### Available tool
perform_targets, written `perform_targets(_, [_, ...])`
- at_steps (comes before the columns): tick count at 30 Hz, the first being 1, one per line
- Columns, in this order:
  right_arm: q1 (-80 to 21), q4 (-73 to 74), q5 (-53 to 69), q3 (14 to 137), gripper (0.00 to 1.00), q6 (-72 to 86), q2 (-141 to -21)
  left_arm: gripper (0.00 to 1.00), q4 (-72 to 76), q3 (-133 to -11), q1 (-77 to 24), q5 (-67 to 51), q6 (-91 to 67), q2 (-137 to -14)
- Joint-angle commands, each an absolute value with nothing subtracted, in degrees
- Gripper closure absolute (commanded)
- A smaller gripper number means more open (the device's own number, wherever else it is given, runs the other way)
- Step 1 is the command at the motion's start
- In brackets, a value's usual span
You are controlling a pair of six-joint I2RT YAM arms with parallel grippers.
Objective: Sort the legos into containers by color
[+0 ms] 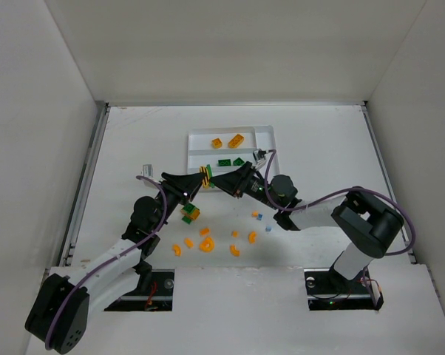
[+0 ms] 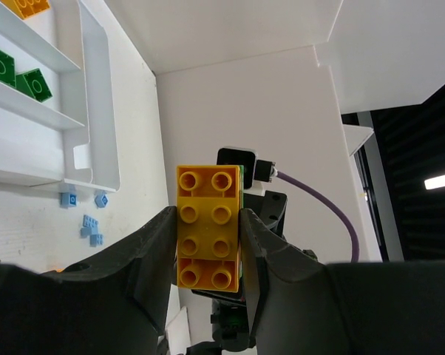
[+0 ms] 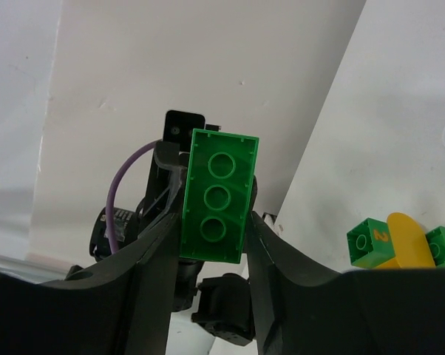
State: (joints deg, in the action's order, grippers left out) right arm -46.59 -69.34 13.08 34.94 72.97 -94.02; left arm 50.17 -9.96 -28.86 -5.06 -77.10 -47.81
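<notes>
Above the table, between the two arms, hangs a stacked pair of legos [image 1: 205, 177]. My left gripper [image 2: 208, 248] is shut on the sides of its yellow brick [image 2: 208, 229], studs facing the camera. From the other side my right gripper [image 3: 213, 237] is shut on its green brick [image 3: 219, 196], both fingers against the brick's long sides. The white tray of containers [image 1: 265, 134] stands just behind, with yellow bricks [image 1: 228, 140] in its far slot and green ones [image 1: 230, 162] in the slot nearer me.
On the table in front of the arms lie a green-and-yellow cluster [image 1: 190, 214], orange curved bits [image 1: 206, 244] and small pale blue pieces [image 1: 258, 217]. White walls enclose the table on three sides. The small grey object [image 1: 145, 170] at the left is my left wrist camera.
</notes>
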Motion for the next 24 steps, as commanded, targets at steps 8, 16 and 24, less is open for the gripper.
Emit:
perform_targets(8, [-45.14, -70.49, 13.45, 34.28, 0.62, 72.33, -90.62, 0.88, 52.56, -10.55, -26.94, -6.85, -75.68, -46.23])
perform_targets(16, [-41.27, -63.20, 14.50, 32.78, 0.62, 68.82, -83.24, 0.88, 50.01, -10.02, -23.95, -9.05, -74.45, -44.91])
perform_targets(24, [-40.65, -59.68, 14.94, 33.75, 0.62, 66.88, -81.82, 0.88, 50.71, -10.02, -22.63, -10.02, -74.53, -45.88])
